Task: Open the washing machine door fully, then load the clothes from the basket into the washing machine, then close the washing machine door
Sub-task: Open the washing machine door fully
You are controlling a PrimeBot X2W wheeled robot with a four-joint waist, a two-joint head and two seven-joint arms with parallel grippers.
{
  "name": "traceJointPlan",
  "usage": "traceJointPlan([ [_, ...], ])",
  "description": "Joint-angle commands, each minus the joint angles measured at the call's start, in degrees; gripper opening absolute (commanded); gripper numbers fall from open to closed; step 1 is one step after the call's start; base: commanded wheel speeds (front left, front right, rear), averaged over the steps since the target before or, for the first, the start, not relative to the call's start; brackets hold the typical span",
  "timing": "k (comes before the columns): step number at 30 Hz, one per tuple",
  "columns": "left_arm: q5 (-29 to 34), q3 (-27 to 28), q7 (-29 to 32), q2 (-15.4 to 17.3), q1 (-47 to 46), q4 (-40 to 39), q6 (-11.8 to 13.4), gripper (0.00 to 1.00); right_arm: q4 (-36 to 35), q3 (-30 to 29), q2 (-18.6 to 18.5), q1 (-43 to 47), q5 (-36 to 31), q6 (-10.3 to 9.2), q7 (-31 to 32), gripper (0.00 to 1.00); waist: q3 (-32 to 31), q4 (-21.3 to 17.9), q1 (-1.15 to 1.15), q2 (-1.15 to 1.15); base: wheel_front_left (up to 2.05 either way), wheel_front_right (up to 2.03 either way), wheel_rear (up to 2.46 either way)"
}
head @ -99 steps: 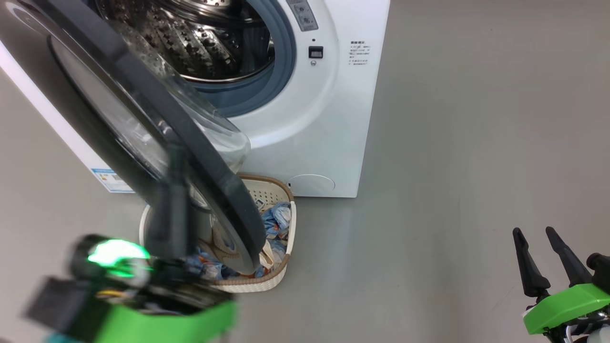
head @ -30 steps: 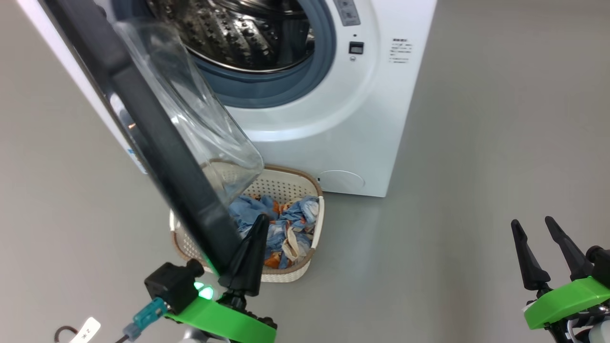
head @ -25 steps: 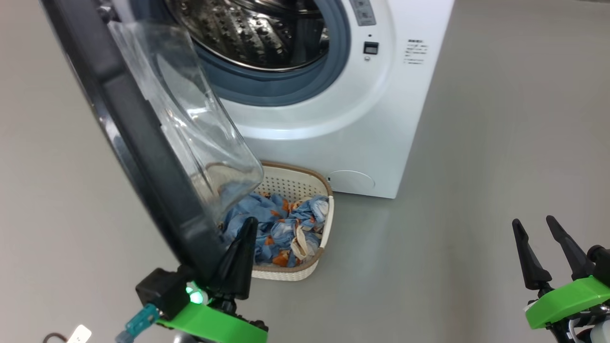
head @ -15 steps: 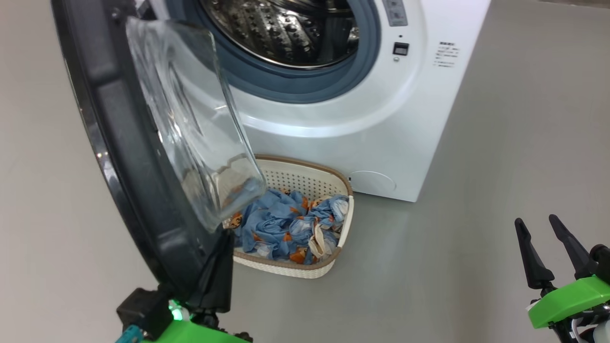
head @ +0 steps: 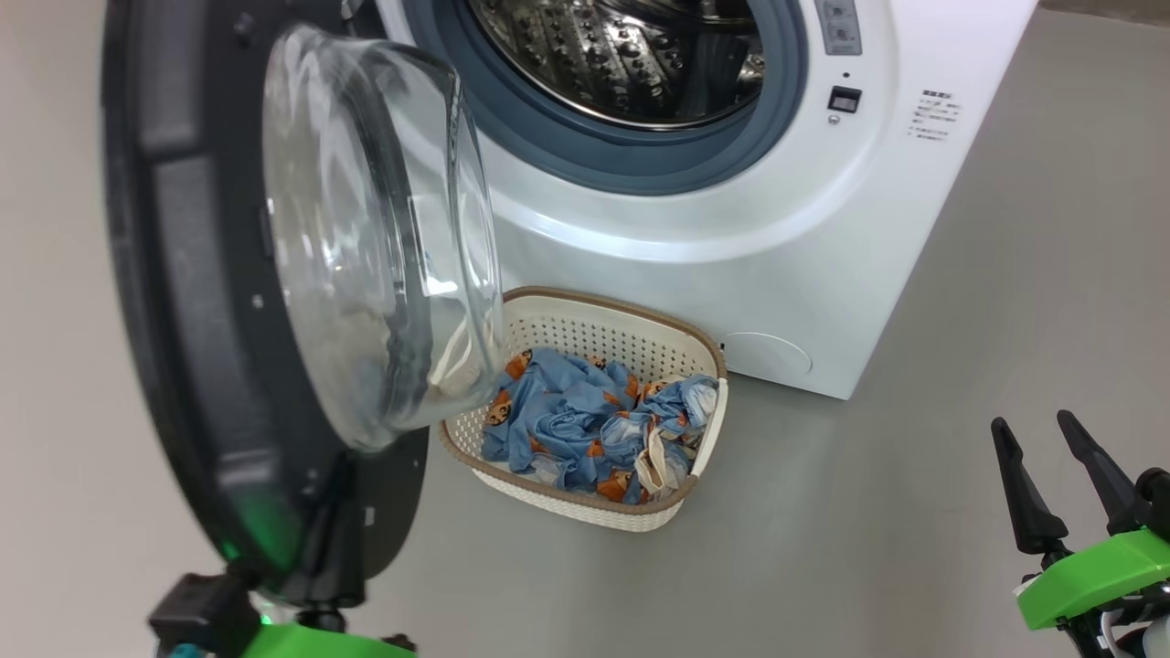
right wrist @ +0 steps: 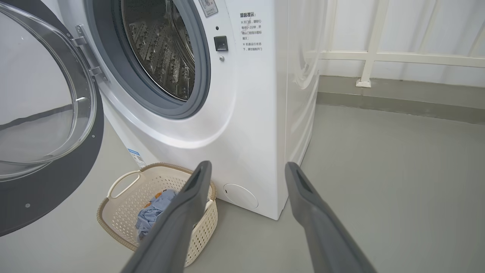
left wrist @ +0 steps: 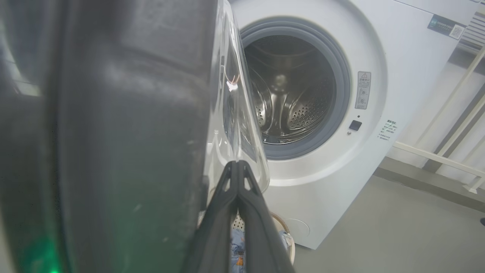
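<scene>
The washing machine (head: 731, 238) stands with its steel drum (head: 631, 55) exposed. The washing machine door (head: 183, 302) hangs open at the left, glass bowl (head: 366, 238) facing the machine. Below it on the floor sits the basket (head: 640, 315), holding blue patterned clothes (head: 585, 425). My left gripper (head: 343, 484) is shut with nothing in it, fingers lying against the door's lower inner rim; in the left wrist view the left gripper (left wrist: 237, 167) tips sit beside the glass (left wrist: 235, 113). My right gripper (head: 1051, 475) stays open at the lower right, apart from everything; basket (right wrist: 125, 204) lies beyond the right gripper (right wrist: 246, 168).
Grey floor (head: 960, 366) spreads to the right of the machine. A white railing (right wrist: 379, 57) and wall run behind the machine's right side. A round service cover (head: 766, 355) sits low on the machine's front, and a blue label sticker (right wrist: 136, 156) at its lower corner.
The door has swung wider open, its inner side now facing more toward me. My left gripper went left and down along its lower rim. The camera has turned too. The right gripper has moved sideways.
</scene>
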Motion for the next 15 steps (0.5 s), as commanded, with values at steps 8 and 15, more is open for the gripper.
traceJointPlan([
  [8, 2.2, 10.3, -0.4, 1.9, -0.6, -0.2, 1.6, 0.00, -1.7, 1.7, -1.2, 0.2, -0.9, 0.09, -0.7, 1.00, 0.3, 0.8, 0.00, 0.00, 0.00, 0.00, 0.00],
  [15, 3.1, 17.1, -0.4, 2.5, -2.0, 2.0, 1.4, 0.00, -1.9, 1.8, -1.5, 0.0, -0.8, 0.09, -0.7, 1.00, 1.5, 0.9, 0.00, 0.00, 0.00, 0.00, 0.00],
])
